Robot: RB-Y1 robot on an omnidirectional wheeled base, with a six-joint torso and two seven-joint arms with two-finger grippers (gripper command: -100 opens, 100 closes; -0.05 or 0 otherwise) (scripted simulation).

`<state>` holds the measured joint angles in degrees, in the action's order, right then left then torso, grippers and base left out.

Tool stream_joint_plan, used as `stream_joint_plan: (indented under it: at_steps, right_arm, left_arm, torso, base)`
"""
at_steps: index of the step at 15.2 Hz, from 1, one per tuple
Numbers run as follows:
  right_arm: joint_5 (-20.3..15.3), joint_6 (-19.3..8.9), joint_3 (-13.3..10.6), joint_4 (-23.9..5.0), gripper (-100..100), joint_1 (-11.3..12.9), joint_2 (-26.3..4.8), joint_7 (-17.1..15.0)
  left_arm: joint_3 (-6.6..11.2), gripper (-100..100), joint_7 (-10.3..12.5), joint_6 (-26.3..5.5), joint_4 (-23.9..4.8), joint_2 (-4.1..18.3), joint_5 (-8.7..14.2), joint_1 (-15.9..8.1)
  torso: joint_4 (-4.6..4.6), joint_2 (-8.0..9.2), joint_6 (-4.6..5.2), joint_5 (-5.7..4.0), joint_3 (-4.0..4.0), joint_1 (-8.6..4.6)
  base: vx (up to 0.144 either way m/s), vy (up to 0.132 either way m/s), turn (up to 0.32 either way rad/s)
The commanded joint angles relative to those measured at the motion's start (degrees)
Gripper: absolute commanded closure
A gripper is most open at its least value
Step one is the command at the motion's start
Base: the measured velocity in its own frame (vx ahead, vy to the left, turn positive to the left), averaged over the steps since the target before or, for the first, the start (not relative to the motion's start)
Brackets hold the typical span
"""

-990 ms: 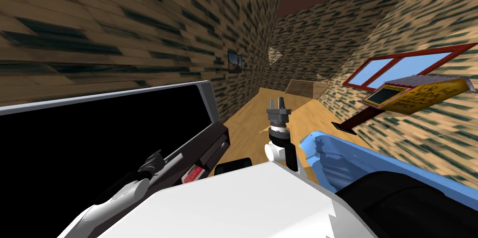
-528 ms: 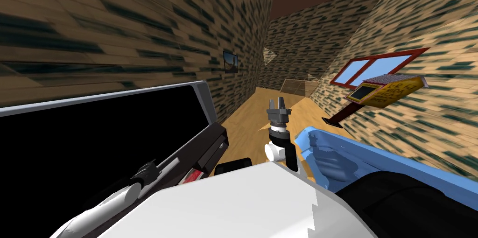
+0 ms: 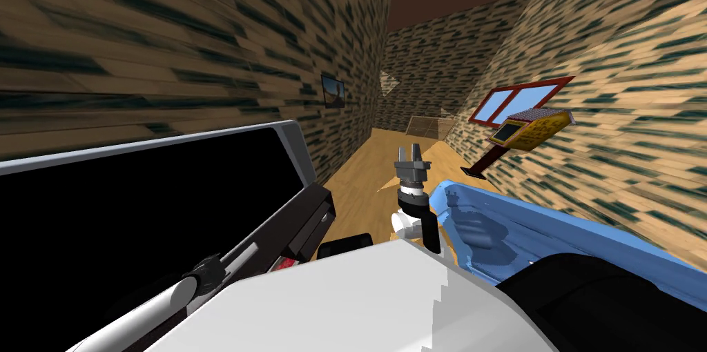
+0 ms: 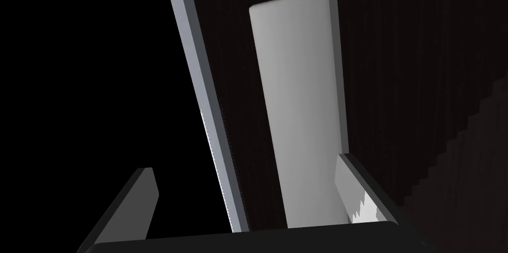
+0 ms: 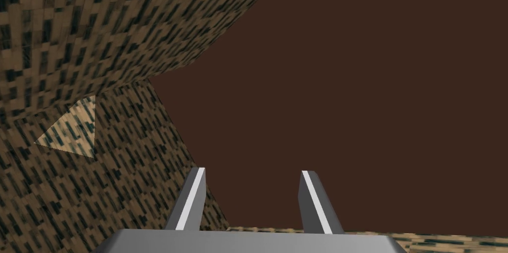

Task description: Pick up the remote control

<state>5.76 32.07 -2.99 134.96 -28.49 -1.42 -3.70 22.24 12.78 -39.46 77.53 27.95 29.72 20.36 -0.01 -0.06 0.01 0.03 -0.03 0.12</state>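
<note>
**Left hand open around the remote, nothing gripped yet**

The biggest thing on show is the black screen (image 3: pixel 138 210). It is edged in a grey frame and carried on a dark surface (image 3: pixel 314 211) at the robot's left. On the right, across a strip of wooden floor, a blue sofa (image 3: pixel 525 230) is seen running away towards the far wall. Beyond it a red-framed window (image 3: pixel 514 101) is set into the patterned wall. Just in front of that, a yellow boxy thing (image 3: pixel 535 128) is held up on a red stand.

Down to the action now. The remote control (image 4: pixel 297 111) is drawn as a plain light grey slab, and it is laid flat on the dark surface, close beside the screen's grey frame. In the head view it is picked out as a pale strip just ahead of the left forearm.

The left hand (image 4: pixel 243 163) is set low along the remote with its fingers spread wide. The remote is taken in between them, with one finger just beside its long edge. The other finger is well apart, on the far side of the frame's strip. Whether the near finger is touching cannot be told. No squeeze is seen, so nothing is gripped.

The right hand (image 3: pixel 412 150) is held up over the floor, between screen and sofa, pointing upward. Its fingers are parted by a clear gap, and nothing is held between them.
</note>
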Motion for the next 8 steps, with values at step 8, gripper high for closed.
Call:
stream_joint_plan:
  at_steps: [8]
  right_arm:
    - [0.00, 0.00, 0.00, 0.00, 0, 0.00, 0.00, 0.00]
  left_arm:
    - [2.91, -100, 0.66, -10.22, -6.54, 2.00, 3.95, -0.67]
  torso:
    - [0.00, 0.00, -0.01, 0.01, 0.00, 0.04]
  base:
    - [-0.001, 0.027, -0.138]
